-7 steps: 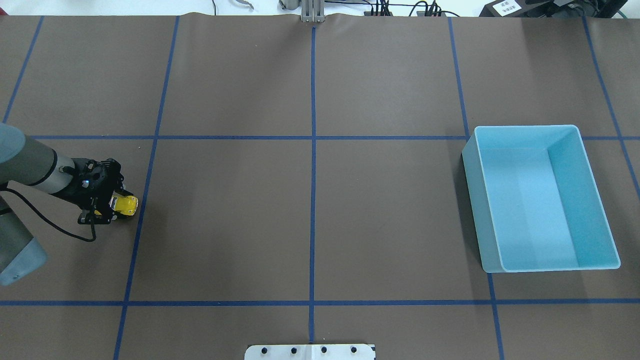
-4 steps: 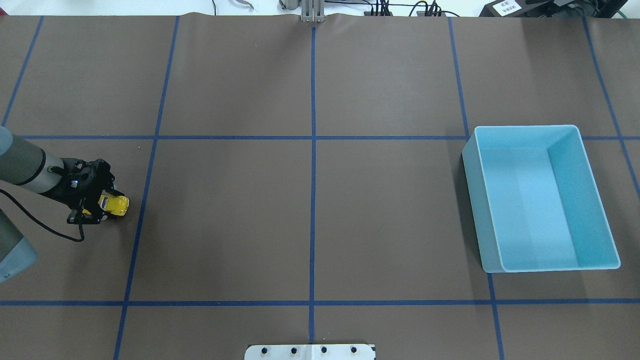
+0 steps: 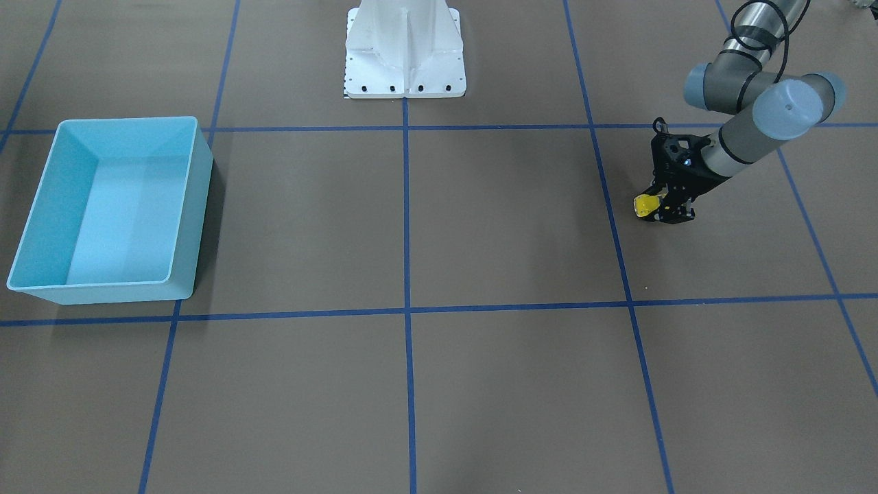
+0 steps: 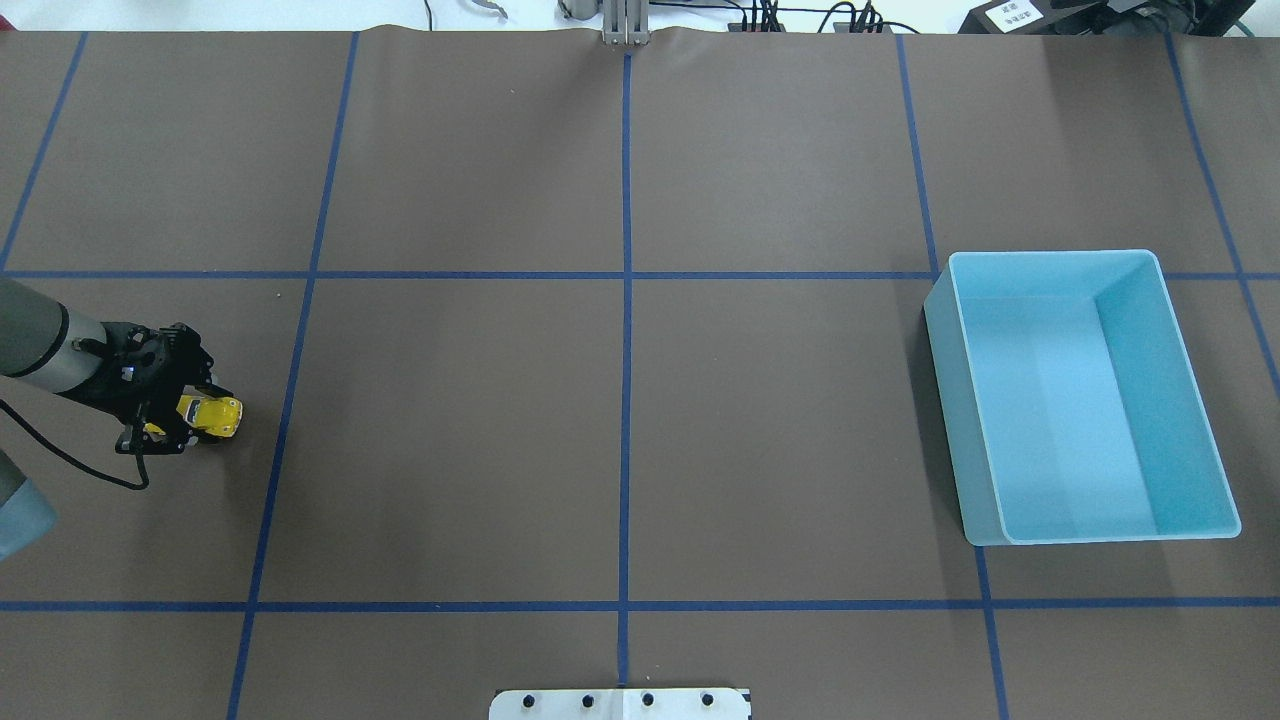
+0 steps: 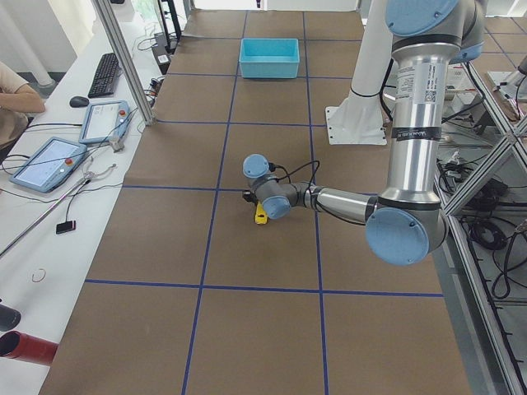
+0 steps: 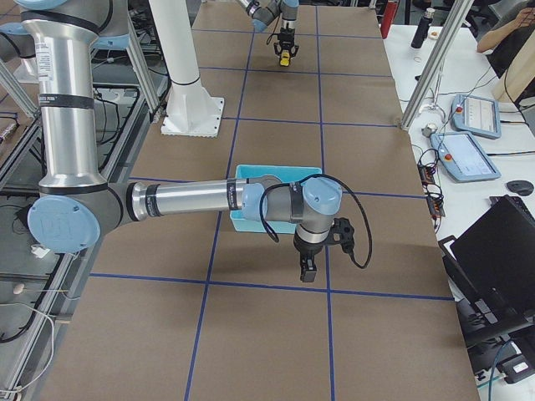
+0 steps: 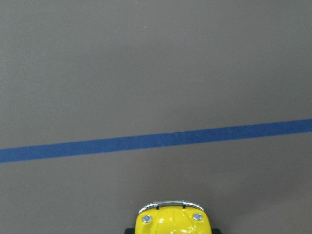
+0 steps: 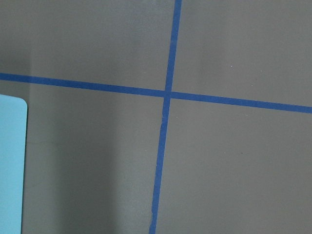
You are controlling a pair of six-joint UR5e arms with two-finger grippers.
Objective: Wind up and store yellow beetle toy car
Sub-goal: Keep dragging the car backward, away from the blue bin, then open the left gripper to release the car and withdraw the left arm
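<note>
The yellow beetle toy car [image 4: 214,415] is tiny and bright yellow, with a silvery bumper. It sits low at the brown table on the robot's far left, just left of a blue tape line. My left gripper [image 4: 193,419] is shut on it from behind, and its nose points toward the table's middle. The car also shows in the front-facing view [image 3: 645,205] and at the bottom of the left wrist view [image 7: 171,220]. My right gripper [image 6: 307,269] hangs over the table beside the blue bin [image 4: 944,370]. It shows only in the right side view, so I cannot tell its state.
The light blue bin [image 3: 200,199] stands open and empty on the robot's right, far from the car. Blue tape lines [image 4: 626,400] grid the brown table. The white robot base [image 3: 405,48] stands at the near middle edge. Operator desks with tablets line the far side.
My left gripper has drawn the car back to the left along the table, away from the blue tape line. The bin has not moved.
</note>
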